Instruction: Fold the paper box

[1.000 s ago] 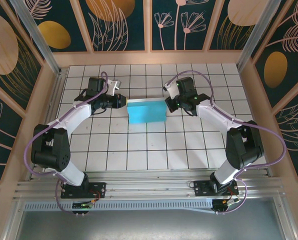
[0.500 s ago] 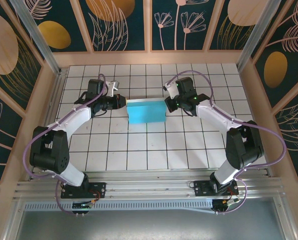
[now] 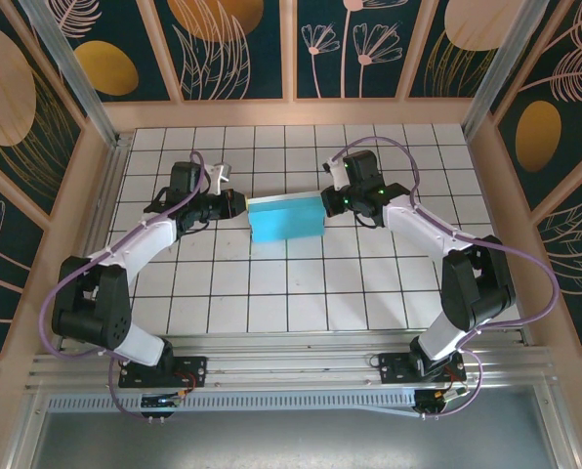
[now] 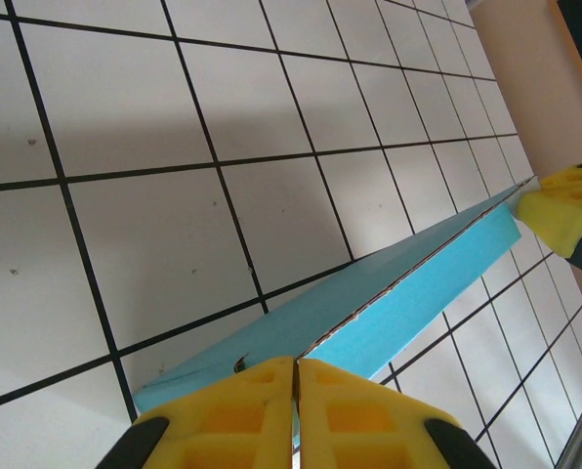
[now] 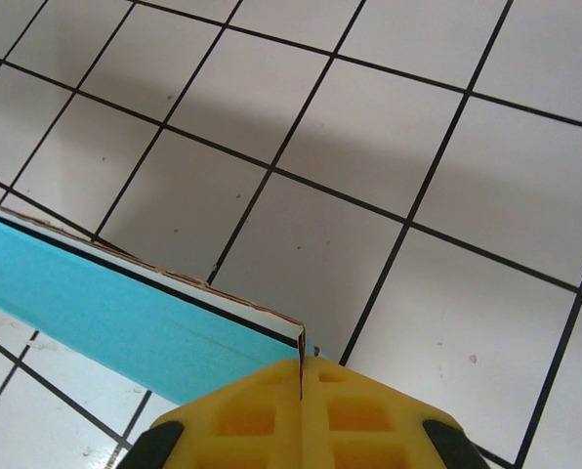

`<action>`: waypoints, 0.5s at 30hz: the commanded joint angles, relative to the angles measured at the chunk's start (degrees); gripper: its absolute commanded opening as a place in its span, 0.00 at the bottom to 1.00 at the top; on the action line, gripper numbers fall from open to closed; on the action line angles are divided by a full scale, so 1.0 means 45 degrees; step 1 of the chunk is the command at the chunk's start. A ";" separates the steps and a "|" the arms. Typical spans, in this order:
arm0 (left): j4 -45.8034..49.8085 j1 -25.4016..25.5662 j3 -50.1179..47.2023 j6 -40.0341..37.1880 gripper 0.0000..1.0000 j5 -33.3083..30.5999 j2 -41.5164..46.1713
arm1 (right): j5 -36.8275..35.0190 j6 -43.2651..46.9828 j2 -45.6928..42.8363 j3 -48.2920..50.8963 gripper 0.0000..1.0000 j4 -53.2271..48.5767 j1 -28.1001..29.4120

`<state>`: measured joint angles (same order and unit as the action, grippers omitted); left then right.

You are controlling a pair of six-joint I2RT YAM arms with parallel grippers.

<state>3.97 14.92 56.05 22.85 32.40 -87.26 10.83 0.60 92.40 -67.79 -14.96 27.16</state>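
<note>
1. Top external: the paper box (image 3: 285,219), a flat turquoise rectangle, sits mid-far on the tiled surface (image 3: 271,293), directly between the two tools.
2. The left tool (image 3: 238,201) meets the box's far-left corner. The right tool (image 3: 326,202) meets its far-right corner.
3. Left wrist: the yellow pads are clenched together on the box's near end. The box runs diagonally away to the right tool's yellow pad.
4. Right wrist: the pads are clamped on the box corner. A white face and a brown cut edge show along the top of the box.
5. Both arms reach forward and inward with elbows out to the sides. The forearms angle toward the centre and the wrists are well above the surface.
6. I cannot tell whether the box's near edge touches the surface.
</note>
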 commanded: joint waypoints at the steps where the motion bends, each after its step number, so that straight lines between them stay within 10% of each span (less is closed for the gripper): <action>1: 0.0389 0.0388 -0.0423 0.0234 0.08 0.0378 -0.0012 | 0.1197 -0.0975 -0.0017 -0.0482 0.00 -0.0005 0.0337; 15: 0.0368 0.0468 -0.0524 0.0322 0.08 0.0353 0.0143 | 0.1391 -0.1879 -0.0141 -0.0048 0.00 0.0396 0.0430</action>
<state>3.03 15.03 55.27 23.49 32.21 -86.76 11.64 -6.07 92.40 -67.94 -15.22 27.16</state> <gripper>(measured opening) 0.085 0.054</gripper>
